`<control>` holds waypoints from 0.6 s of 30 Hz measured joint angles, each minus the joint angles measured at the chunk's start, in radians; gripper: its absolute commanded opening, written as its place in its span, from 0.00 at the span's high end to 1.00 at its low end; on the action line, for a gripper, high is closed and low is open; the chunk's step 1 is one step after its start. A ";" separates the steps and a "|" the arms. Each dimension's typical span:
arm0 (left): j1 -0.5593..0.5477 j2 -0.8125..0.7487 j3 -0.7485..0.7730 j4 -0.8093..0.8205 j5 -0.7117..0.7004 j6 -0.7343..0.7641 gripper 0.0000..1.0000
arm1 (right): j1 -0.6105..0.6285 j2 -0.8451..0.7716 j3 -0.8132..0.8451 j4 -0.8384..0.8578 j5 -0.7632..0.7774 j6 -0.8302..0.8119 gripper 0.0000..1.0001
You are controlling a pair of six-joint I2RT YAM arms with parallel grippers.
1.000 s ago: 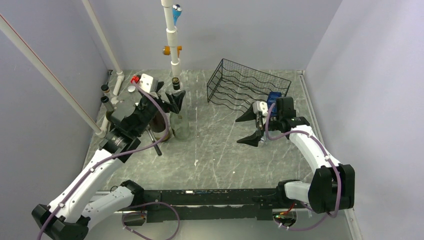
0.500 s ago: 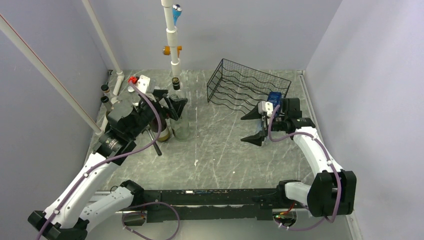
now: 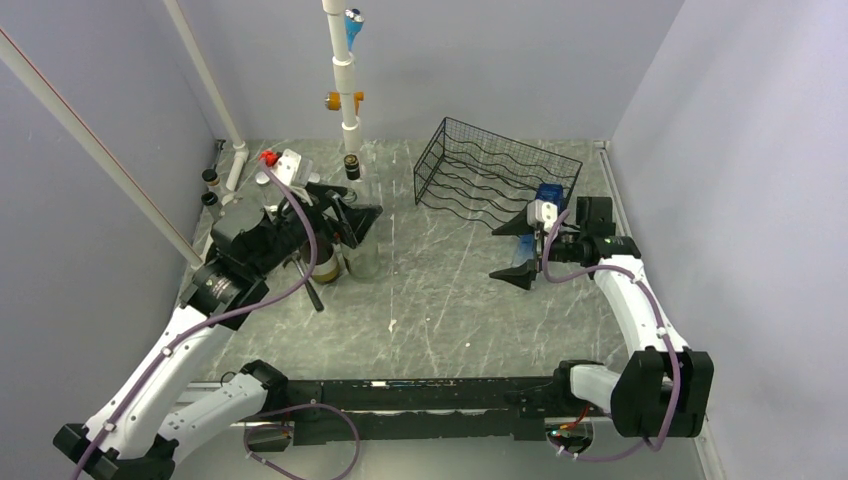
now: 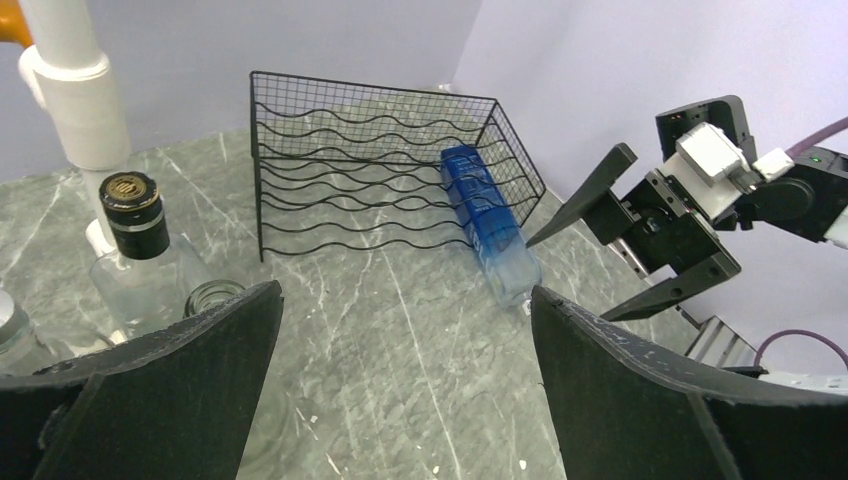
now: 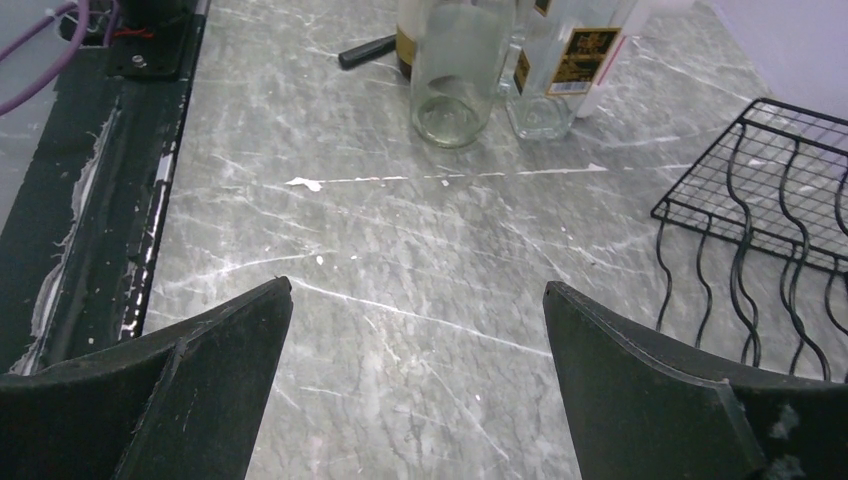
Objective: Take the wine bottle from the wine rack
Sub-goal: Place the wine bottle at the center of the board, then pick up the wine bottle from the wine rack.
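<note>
- Found black wire wine rack (image 3: 480,170) standing at the rear right of the grey table (image 3: 430,305).
- Noted blue wine bottle (image 4: 488,222) lying at the right end of the rack, one end poking out past the front wires.
- Recorded right gripper (image 3: 492,253) spread wide and empty, hovering near the bottle's projecting end, apart from it.
- Recorded left gripper (image 4: 405,295) likewise spread wide, holding nothing, well apart from the rack, over the left side of the table.
- Logged a capped clear bottle (image 4: 132,215) and an open-necked glass bottle (image 4: 213,297) standing upright close by the left gripper, near the white pipe frame (image 3: 343,75).
</note>
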State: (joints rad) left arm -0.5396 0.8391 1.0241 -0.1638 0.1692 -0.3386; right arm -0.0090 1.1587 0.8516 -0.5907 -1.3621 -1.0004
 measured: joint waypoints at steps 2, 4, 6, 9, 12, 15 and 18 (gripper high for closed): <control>0.000 0.003 0.011 -0.003 0.016 0.000 0.00 | -0.015 -0.002 0.002 -0.006 0.000 -0.005 0.00; 0.000 0.003 0.014 -0.008 0.032 0.000 0.01 | -0.027 -0.002 0.002 -0.011 0.000 -0.011 0.00; -0.002 0.005 0.020 -0.018 0.047 0.000 0.00 | -0.035 -0.002 0.002 -0.016 0.000 -0.014 0.00; -0.025 0.024 0.044 -0.037 0.056 0.002 0.00 | -0.043 -0.003 0.002 -0.026 0.000 -0.020 0.00; -0.080 0.055 0.072 -0.047 0.051 0.011 0.01 | -0.056 -0.007 0.002 -0.038 -0.001 -0.023 0.00; -0.165 0.102 0.099 -0.051 0.025 0.034 0.01 | -0.070 -0.011 0.003 -0.047 -0.004 -0.025 0.00; -0.235 0.151 0.104 -0.051 -0.008 0.048 0.00 | -0.087 -0.016 0.008 -0.054 -0.008 -0.024 0.00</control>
State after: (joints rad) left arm -0.7746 0.9901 1.1278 -0.2153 0.1608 -0.2901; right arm -0.0956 1.1427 0.8593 -0.6445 -1.3705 -1.0248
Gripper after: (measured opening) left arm 0.994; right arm 0.993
